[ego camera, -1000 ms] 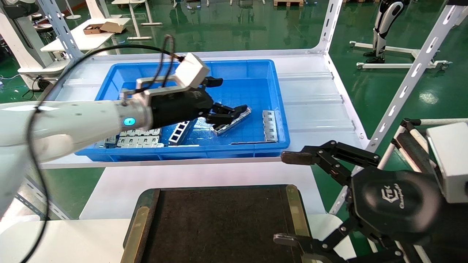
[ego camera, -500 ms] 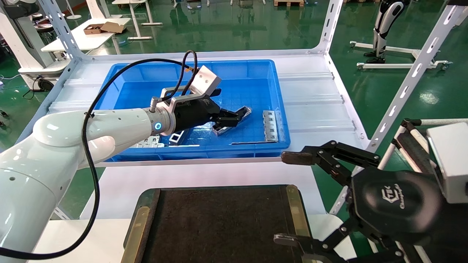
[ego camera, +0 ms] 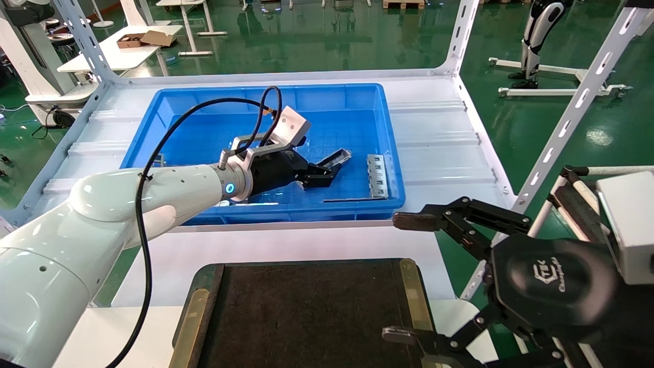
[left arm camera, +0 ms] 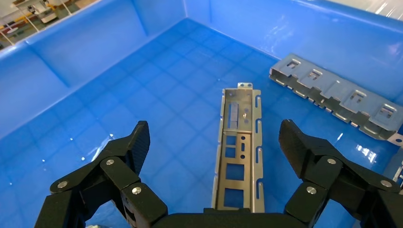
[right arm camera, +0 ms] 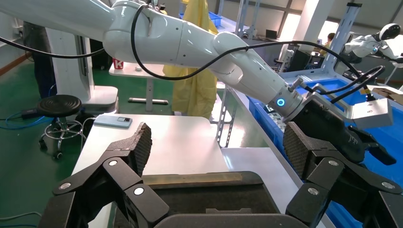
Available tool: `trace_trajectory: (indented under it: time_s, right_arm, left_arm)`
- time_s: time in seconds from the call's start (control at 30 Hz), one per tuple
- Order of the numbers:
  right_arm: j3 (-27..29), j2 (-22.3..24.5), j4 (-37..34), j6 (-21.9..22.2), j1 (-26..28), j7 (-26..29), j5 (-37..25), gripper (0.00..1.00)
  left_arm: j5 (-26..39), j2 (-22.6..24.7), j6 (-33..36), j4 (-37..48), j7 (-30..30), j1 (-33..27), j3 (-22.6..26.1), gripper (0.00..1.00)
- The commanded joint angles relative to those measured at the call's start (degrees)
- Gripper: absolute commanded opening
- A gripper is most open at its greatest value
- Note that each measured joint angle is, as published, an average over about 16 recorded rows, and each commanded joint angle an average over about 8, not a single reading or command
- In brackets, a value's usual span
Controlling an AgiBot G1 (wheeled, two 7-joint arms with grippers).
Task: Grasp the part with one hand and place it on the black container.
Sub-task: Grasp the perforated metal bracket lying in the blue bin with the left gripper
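**Left gripper spread over a part in the blue bin**

Head view showed the left gripper (ego camera: 327,171) reaching low into the blue bin (ego camera: 393,194) on the white shelf (ego camera: 439,143). Its fingers (left arm camera: 135,145) were spread wide and gripped nothing. The part (left arm camera: 240,147), a slim grey channel with square cut-outs and small tabs, lay flat on the bin floor between the two fingers, touching neither. Just beside it, near the bin's right wall, lay a grey bar with a row of square holes (ego camera: 377,176). More grey metal pieces sat in the bin's near left corner, mostly hidden behind the left arm.

The black container (ego camera: 306,317) sat on the white table nearer the robot, its dark felt surface bare between brass-coloured side strips (ego camera: 415,294). The right gripper (ego camera: 409,276) hung parked beside the container's right edge, fingers wide apart.
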Motion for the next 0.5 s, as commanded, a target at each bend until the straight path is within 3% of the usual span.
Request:
trace_trajectory:
  time_s: [0.03, 0.5]
  right_arm:
    - [0.0, 0.0, 0.0, 0.0, 0.0, 0.0, 0.0, 0.0]
    - [-0.01, 0.0, 0.0, 0.0, 0.0, -0.01, 0.01, 0.0]
  left_arm:
    - [-0.74, -0.03, -0.83, -0.42, -0.76, 0.14, 1.44, 0.0]
    - [-5.51, -0.2, -3.16, -0.91, -3.41, -0.47, 8.76, 0.0]
